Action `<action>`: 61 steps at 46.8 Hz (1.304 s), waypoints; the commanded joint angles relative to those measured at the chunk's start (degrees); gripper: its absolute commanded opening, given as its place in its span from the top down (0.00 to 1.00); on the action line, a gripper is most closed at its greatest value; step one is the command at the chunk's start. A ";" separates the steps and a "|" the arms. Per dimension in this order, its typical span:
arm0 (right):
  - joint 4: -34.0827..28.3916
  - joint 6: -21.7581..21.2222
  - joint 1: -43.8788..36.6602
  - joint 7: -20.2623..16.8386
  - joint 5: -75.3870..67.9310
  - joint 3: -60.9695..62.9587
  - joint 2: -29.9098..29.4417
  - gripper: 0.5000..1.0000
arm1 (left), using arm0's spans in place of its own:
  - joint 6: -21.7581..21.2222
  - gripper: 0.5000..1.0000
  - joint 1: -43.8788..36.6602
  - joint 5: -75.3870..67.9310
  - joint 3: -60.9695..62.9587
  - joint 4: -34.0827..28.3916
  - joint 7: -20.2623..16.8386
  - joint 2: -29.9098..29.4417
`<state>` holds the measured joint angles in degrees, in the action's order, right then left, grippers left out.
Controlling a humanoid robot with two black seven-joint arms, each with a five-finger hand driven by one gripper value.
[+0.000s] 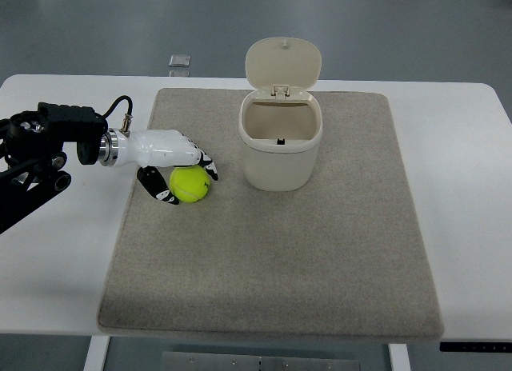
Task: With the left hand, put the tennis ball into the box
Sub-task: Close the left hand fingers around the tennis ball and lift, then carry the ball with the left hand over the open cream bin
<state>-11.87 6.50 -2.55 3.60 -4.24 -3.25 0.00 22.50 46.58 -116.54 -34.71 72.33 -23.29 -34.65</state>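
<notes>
A yellow-green tennis ball (190, 184) lies on the grey mat (272, 251), left of the box. The box (280, 143) is a cream bin standing upright with its hinged lid (283, 64) flipped open toward the back; the inside looks empty. My left hand (178, 177) reaches in from the left edge, white with black fingertips. Its fingers (206, 165) curve over the ball's top and its thumb (158, 190) sits at the ball's lower left, so the hand cups the ball. The ball still rests on the mat. No right arm shows.
The mat covers the middle of a white table (464, 147). A small grey square object (180, 61) sits just beyond the table's far edge. The left arm's black links and cable (48, 139) lie over the table's left side.
</notes>
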 commanded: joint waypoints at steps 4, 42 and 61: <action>0.00 0.00 0.00 0.00 0.02 0.00 0.00 0.20 | 0.00 0.92 0.01 0.09 0.00 0.18 -0.08 -0.15; 0.00 0.00 0.00 0.00 0.02 0.00 0.00 0.19 | -9.14 1.00 5.63 13.00 -0.44 17.66 -2.54 -18.96; 0.00 0.00 0.00 0.00 -0.07 0.00 0.00 0.19 | -7.47 1.00 12.31 17.05 -0.09 21.54 -2.64 -17.21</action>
<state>-11.87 6.50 -2.55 3.60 -4.26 -3.25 0.00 14.37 57.87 -99.56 -34.94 93.67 -26.02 -53.06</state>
